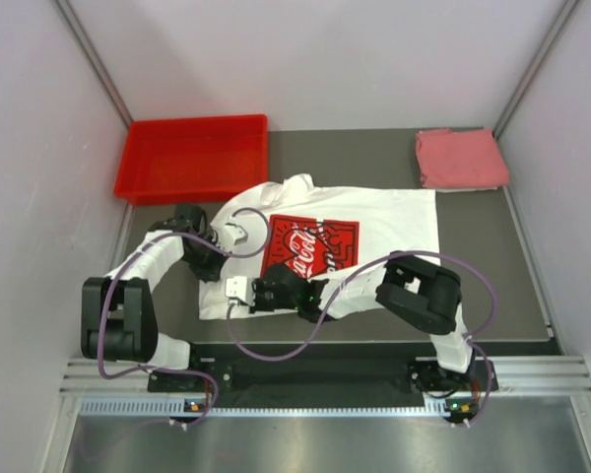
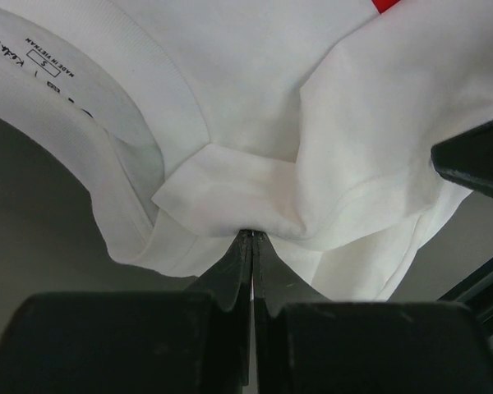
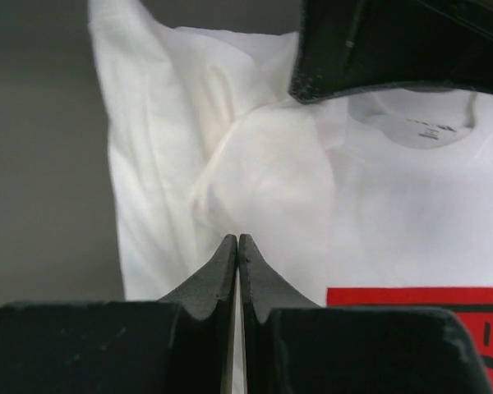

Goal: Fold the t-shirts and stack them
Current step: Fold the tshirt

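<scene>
The white t-shirt [image 1: 374, 222] with a red printed logo [image 1: 310, 246] lies spread on the dark table, its collar toward the left. My left gripper [image 1: 243, 239] is shut on a bunched fold of the white t-shirt [image 2: 255, 98] just below the collar; in the left wrist view its tips [image 2: 251, 234] pinch the cloth. My right gripper [image 1: 232, 290] is shut on the shirt's near-left part; in the right wrist view [image 3: 237, 238] the cloth [image 3: 255, 180] puckers at its tips. The pink-red folded t-shirt [image 1: 460, 158] lies at the far right corner.
A rigid red plastic bin [image 1: 194, 158] stands at the far left, just beyond the shirt's collar. White walls close in the table on the left, back and right. The two grippers are close together over the shirt's left end.
</scene>
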`<state>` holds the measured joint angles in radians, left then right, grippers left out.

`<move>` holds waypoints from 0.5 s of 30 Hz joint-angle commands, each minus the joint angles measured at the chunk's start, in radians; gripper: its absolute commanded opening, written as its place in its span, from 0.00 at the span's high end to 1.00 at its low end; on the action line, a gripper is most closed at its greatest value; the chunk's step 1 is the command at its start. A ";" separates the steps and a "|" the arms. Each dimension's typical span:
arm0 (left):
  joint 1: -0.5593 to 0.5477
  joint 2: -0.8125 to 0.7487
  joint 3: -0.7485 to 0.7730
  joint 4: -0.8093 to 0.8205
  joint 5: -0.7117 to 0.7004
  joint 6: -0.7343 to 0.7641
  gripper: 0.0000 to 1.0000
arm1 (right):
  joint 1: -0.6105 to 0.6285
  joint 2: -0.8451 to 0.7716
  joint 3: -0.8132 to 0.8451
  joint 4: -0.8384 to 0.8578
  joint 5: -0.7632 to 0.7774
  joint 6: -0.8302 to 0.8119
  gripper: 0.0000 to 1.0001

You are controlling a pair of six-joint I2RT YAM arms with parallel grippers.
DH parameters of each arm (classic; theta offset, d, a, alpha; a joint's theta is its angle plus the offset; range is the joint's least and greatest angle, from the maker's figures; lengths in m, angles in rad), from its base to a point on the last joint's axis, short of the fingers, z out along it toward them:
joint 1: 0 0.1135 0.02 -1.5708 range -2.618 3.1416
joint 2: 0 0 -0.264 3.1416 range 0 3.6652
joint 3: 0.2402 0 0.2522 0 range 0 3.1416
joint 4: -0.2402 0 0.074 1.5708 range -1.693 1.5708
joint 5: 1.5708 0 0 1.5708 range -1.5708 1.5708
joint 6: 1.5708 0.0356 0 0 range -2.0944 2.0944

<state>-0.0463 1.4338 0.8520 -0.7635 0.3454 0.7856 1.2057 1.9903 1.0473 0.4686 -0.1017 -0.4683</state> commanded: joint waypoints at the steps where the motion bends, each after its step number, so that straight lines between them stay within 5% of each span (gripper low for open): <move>1: 0.005 -0.010 0.042 0.010 0.007 -0.035 0.98 | -0.035 -0.024 0.025 0.073 0.092 0.072 1.00; 15: 0.003 0.080 0.127 0.121 -0.065 -0.207 0.98 | -0.166 0.015 0.057 0.160 0.217 0.125 1.00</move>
<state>-0.0463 1.4929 0.9325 -0.7029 0.2966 0.6384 1.0622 1.9911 1.0492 0.5751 0.0761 -0.3687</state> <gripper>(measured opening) 0.025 0.006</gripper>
